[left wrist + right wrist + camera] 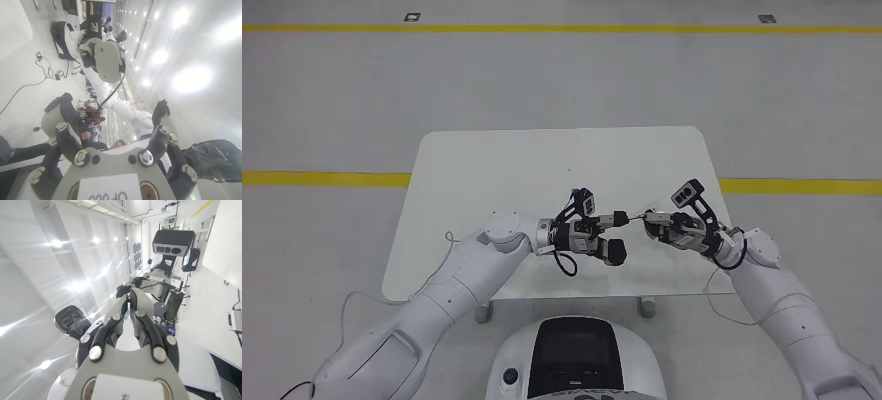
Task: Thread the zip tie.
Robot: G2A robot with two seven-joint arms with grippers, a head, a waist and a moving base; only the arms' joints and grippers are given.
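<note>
Bright, even overhead light; ceiling lamps flare with starburst glare in both wrist views, whose edges bend.

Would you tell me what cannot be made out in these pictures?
Zip tie: too small in the top view; in the right wrist view the right end effector's shut fingers hide any strap.
Front edge of the table: top view, partly covered by both arms.
</note>
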